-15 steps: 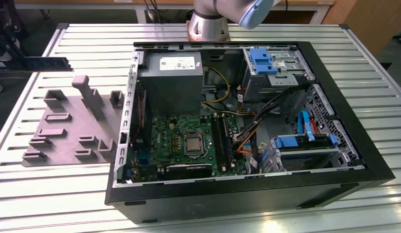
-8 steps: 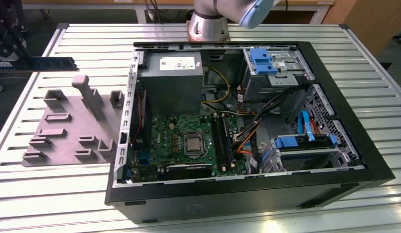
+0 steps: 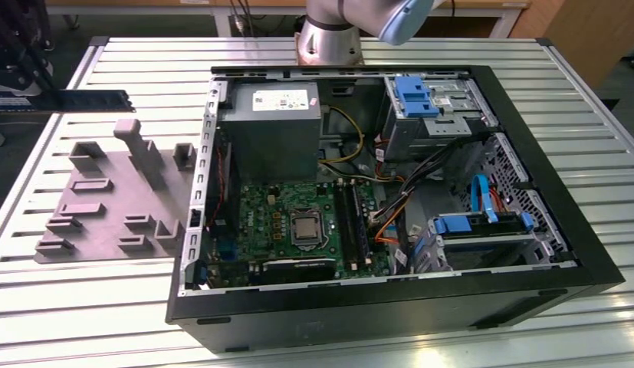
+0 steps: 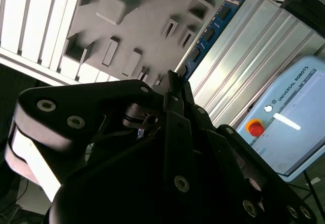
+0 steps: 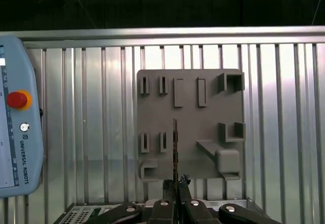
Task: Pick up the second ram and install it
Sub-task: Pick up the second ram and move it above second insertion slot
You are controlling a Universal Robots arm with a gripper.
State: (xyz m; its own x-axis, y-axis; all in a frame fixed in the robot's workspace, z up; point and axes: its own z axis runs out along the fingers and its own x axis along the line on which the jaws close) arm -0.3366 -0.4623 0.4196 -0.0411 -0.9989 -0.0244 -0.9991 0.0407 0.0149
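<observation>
**One memory stick [image 3: 92, 100] clamped in the gripper [image 5: 175, 186]**

The open computer case [image 3: 399, 307] takes up the middle of the table [image 3: 92, 307]. The grey holder [image 3: 102, 199] lies beside the edge on the exterior view's left. Above that far corner, the closed fingers hold the stick, which runs lengthwise out from the fingertips toward the case.

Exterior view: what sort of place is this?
Likely a robotics lab bench for computer assembly: an open computer case on a slatted table, a robot arm base, the end effector holding the second ram.
</observation>
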